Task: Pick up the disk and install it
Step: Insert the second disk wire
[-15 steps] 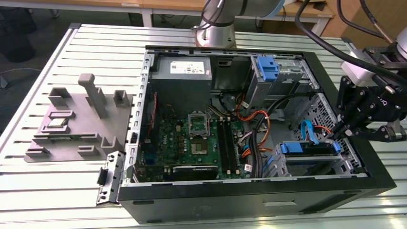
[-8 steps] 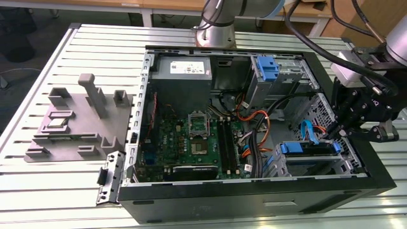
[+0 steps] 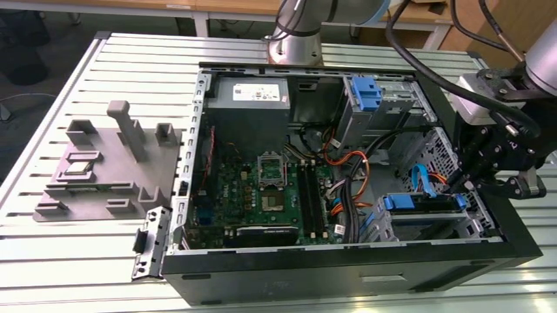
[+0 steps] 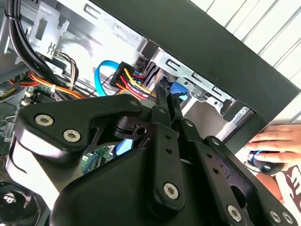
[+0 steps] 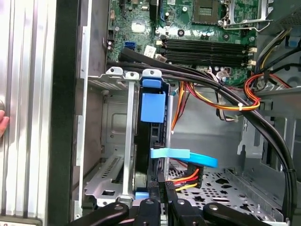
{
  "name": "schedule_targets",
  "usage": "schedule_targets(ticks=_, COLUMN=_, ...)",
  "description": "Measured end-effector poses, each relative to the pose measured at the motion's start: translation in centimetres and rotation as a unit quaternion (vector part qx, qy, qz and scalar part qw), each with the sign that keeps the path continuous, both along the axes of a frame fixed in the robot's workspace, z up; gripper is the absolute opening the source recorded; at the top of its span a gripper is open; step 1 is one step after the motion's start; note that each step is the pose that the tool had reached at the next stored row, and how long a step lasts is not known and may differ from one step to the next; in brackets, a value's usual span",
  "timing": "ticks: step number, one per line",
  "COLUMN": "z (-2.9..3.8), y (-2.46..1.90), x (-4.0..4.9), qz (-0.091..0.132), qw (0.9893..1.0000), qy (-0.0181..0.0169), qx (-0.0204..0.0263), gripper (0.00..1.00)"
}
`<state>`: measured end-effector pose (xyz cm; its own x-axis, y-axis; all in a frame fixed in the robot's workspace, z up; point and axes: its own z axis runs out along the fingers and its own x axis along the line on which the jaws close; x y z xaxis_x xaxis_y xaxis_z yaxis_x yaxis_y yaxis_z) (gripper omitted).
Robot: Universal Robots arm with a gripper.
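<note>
Seating the disk [image 5: 151,123] squarely is our concern now: it stands on edge in the drive cage [image 5: 115,141] at the front corner of the computer case [image 3: 348,264], blue carrier showing. Our claw [image 5: 162,195] has its fingers drawn close together at the disk's end, not pinching it; whether they touch it is hidden. We should press straight along the rails, clear of the cables [image 5: 186,176].

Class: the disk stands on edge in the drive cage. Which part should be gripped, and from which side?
Pinch the disk's exposed narrow edge across its flat faces, coming from the case's open side: the cage walls flank the rest.
</note>
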<state>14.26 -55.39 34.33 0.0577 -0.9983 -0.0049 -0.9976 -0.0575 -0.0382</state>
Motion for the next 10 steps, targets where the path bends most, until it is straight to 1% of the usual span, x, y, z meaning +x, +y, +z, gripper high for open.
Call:
schedule_targets(ticks=4, z=-0.07, y=-0.09, x=-0.68, qz=0.0, qw=1.0, qy=-0.0069, qx=0.0001, gripper=0.16)
schedule_targets(ticks=6, z=-0.15, y=-0.09, x=-0.82, qz=0.0, qw=1.0, qy=-0.0081, qx=0.0002, gripper=0.16)
schedule_targets(ticks=10, z=-0.27, y=-0.09, x=-0.84, qz=0.0, qw=1.0, qy=-0.0084, qx=-0.0001, gripper=0.16)
